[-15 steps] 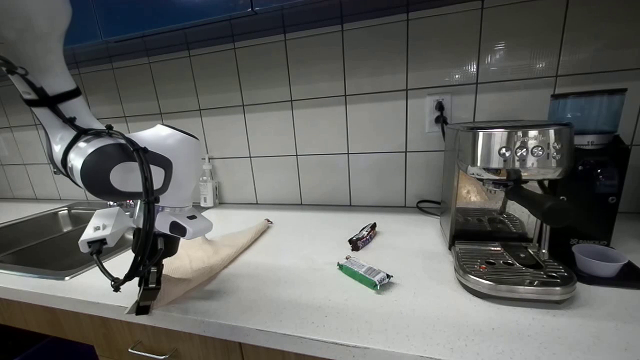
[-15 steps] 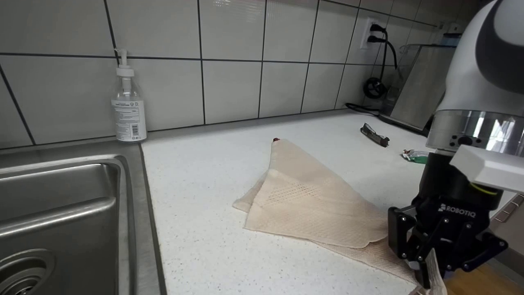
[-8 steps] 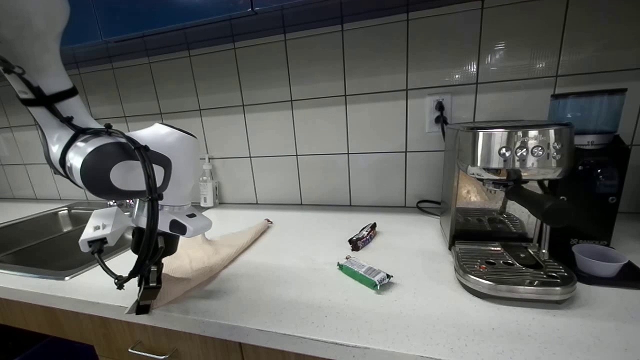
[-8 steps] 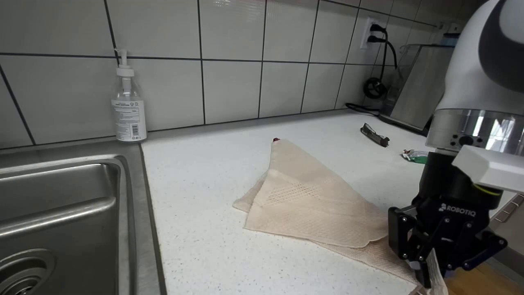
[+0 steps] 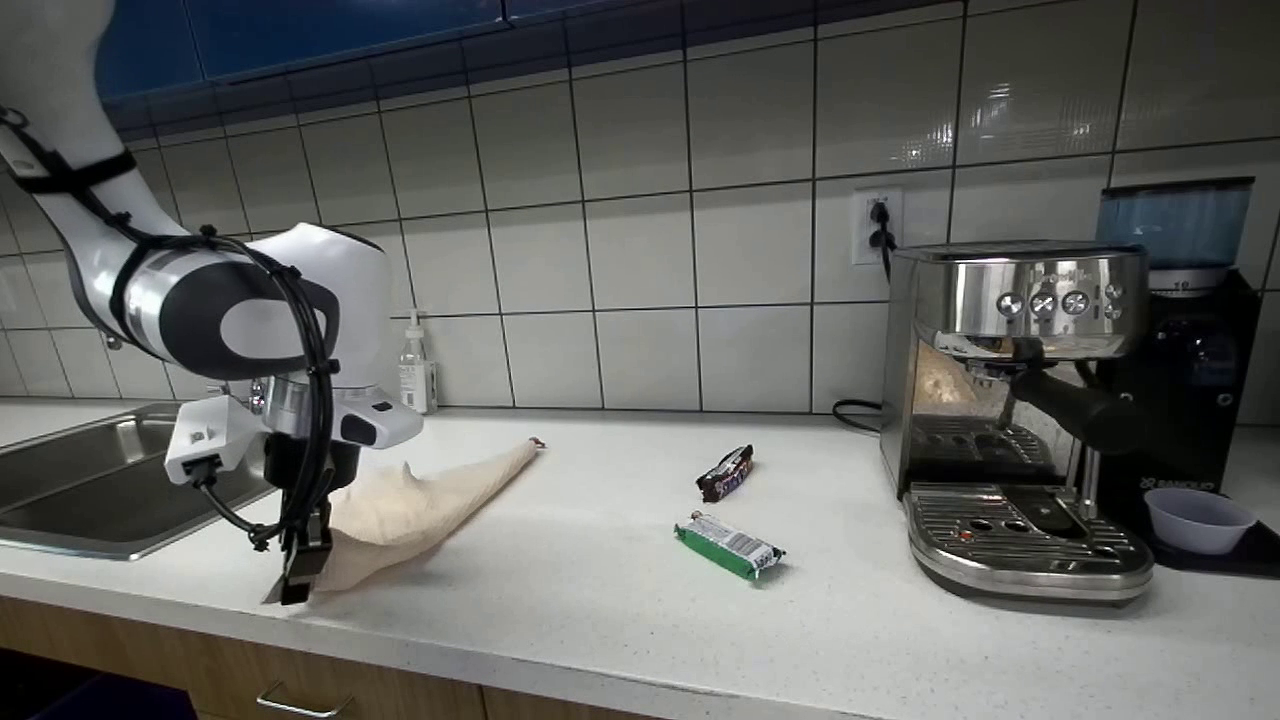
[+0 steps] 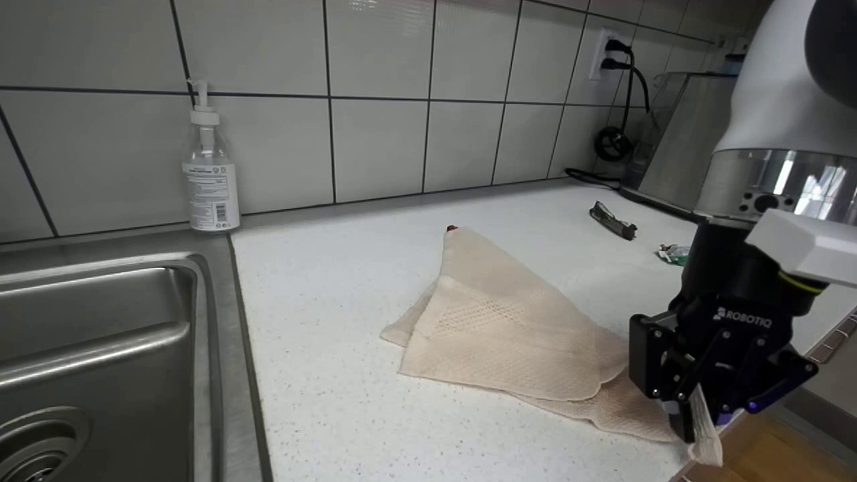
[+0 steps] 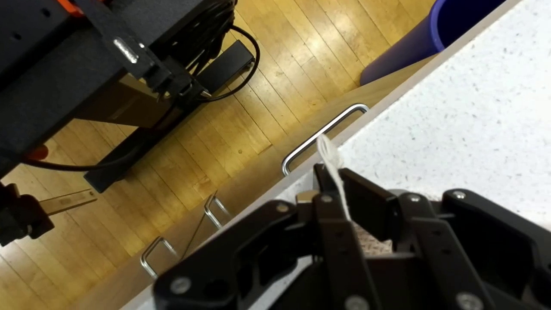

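Exterior view: keeps cloth (image 6: pixel 509 335) pinched in claw (image 6: pixel 697 422), now slightly higher at worktop (image 6: pixel 321 381) front edge; barely starts lifting.

Beige cloth (image 5: pixel 425 512) — partly invisible behind the pincer (image 5: pixel 295 590)

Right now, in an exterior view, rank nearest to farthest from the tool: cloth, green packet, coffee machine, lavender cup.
1. Cloth: pinched in the tool.
2. Green packet: right of cloth.
3. Coffee machine: farther right.
4. Lavender cup: near right edge.
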